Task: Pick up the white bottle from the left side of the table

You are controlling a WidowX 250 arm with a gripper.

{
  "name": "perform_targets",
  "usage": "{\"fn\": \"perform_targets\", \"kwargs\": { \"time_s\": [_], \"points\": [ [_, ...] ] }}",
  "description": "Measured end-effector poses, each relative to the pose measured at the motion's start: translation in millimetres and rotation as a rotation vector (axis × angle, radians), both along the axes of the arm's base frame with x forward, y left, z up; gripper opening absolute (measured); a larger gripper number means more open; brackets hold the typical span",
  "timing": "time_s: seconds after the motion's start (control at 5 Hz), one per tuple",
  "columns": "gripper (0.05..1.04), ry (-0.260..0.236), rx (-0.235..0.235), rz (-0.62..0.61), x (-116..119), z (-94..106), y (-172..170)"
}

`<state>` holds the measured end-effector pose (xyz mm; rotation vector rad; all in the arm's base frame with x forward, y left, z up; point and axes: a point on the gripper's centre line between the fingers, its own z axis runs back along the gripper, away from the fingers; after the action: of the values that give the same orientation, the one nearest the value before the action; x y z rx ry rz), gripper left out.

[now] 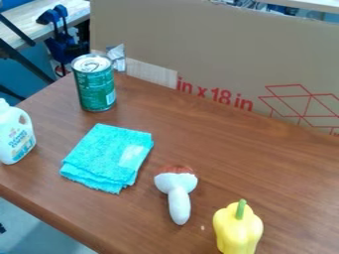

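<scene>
Turquoise cloth lies folded on the brown table, between a green can and a toy mushroom. A yellow pepper and white bottle flank them. Whether the gripper is clenched or released, I cannot tell.

Look to the upper left edge: slim, straight black bars slant there. You can't tell whether they belong to your robot's arm.
</scene>
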<state>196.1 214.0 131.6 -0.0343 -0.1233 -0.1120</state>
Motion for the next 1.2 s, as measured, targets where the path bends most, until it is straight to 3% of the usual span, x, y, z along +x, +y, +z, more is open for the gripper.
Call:
{"fn": "perform_targets", "kwargs": {
  "time_s": [0.6,0.8,1.0,1.2],
  "points": [
    [1.002,-0.016,0.039,-0.065,35.3,-3.7,-17.5],
    [1.003,-0.002,0.030,-0.067,45.7,-15.2,-23.1],
    [1.002,0.067,0.013,-0.054,46.1,-34.0,-24.2],
    [0.948,0.087,-0.001,-0.041,46.8,-46.8,-21.7]
  ]
}}
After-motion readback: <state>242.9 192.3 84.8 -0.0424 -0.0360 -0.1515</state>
